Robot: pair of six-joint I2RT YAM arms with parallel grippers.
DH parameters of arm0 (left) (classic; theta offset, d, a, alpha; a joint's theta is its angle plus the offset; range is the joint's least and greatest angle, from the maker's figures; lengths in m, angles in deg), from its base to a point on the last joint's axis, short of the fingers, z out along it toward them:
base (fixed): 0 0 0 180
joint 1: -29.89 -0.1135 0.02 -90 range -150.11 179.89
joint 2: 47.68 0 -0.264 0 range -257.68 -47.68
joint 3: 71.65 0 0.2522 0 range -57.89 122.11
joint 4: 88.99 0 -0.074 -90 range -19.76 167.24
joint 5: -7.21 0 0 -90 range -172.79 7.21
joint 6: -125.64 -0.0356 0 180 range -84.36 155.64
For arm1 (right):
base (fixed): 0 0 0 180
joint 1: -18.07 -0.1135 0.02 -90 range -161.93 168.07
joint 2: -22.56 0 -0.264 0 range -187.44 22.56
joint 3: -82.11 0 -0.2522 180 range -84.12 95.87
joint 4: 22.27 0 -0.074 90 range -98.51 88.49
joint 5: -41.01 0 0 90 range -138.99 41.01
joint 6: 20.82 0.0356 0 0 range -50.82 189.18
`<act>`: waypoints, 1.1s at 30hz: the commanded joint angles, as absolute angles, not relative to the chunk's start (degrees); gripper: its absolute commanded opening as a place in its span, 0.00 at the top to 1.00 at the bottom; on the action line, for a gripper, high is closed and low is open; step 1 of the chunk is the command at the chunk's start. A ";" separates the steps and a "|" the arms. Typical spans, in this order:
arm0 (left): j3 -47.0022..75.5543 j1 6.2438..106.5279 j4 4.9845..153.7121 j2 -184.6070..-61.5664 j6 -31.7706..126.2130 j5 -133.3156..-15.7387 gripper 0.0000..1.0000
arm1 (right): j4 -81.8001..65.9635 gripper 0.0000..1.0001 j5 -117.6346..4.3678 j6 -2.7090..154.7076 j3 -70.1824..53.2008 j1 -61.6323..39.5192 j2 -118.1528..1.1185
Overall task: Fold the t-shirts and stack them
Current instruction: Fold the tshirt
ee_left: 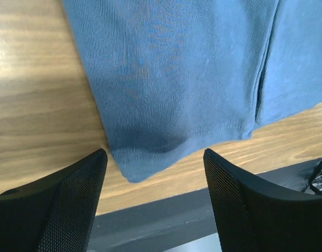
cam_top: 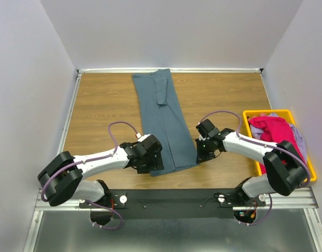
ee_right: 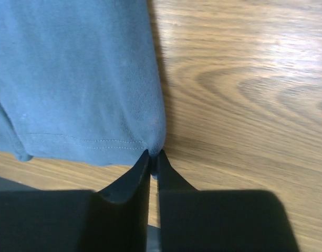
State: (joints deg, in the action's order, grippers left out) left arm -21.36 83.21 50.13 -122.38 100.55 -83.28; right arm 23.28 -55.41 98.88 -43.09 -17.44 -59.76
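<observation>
slate t-shirt (cam_top: 162,123) hem corners: right fingers (ee_right: 124,207) pinch one, left fingers (ee_left: 66,205) spread over the other.

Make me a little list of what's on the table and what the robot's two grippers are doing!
table: wooden
blue-grey t-shirt: folded into a long strip, lying flat mid-table
left gripper: open, the shirt's near-left hem corner between its fingers, not gripped
right gripper: shut on the shirt's near-right hem corner
yellow bin: at the table's right side
magenta t-shirt: crumpled in the bin
pale grey-blue cloth: in the bin beside the magenta one
</observation>
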 commanded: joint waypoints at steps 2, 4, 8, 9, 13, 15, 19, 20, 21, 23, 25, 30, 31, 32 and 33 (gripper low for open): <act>-21.24 84.99 45.96 -122.74 104.19 -85.78 0.20 | 22.42 0.96 -56.73 97.92 -45.89 -17.52 -59.62; -21.33 85.52 45.87 -122.83 105.33 -86.39 0.25 | 22.34 0.97 -56.81 97.75 -46.07 -17.44 -59.26; -21.25 85.96 45.69 -123.35 106.48 -86.65 0.30 | 22.34 0.97 -57.25 97.49 -46.07 -17.52 -59.00; -21.07 86.13 45.52 -123.35 106.66 -86.83 0.31 | 22.34 0.97 -57.25 97.40 -46.07 -17.44 -58.91; -19.14 86.66 42.62 -122.74 108.06 -88.93 0.34 | 22.25 0.97 -57.60 97.14 -46.24 -17.52 -58.47; -18.26 86.75 41.30 -122.13 108.68 -89.90 0.34 | 22.25 0.97 -57.69 97.22 -46.24 -17.53 -58.47; -16.94 86.66 38.66 -120.98 110.17 -92.19 0.35 | 22.07 0.97 -57.78 97.22 -46.33 -17.52 -58.12; -16.68 86.75 38.57 -121.07 110.17 -92.54 0.37 | 21.99 0.97 -57.69 97.13 -46.33 -17.53 -58.12; -16.85 86.75 38.75 -121.50 110.17 -92.54 0.37 | 21.98 0.97 -57.87 97.13 -46.33 -17.53 -58.03; -17.20 86.75 39.10 -122.21 110.17 -92.63 0.39 | 21.90 0.97 -57.96 97.05 -46.42 -17.53 -57.86; -17.11 86.75 39.63 -123.70 109.82 -92.55 0.40 | 21.90 0.97 -57.96 97.13 -46.42 -17.53 -57.77; -17.20 86.84 39.98 -126.87 109.56 -92.98 0.50 | 21.81 0.97 -58.22 97.13 -46.60 -17.53 -56.80; -17.37 86.93 39.98 -127.13 109.38 -92.55 0.51 | 21.81 0.97 -58.31 97.22 -46.60 -17.61 -56.63; -17.55 87.10 39.98 -127.57 109.38 -92.28 0.51 | 21.81 0.97 -58.31 97.13 -46.60 -17.53 -56.54; -17.46 87.36 40.15 -128.36 109.21 -92.02 0.51 | 21.81 0.97 -58.31 97.22 -46.51 -17.53 -56.36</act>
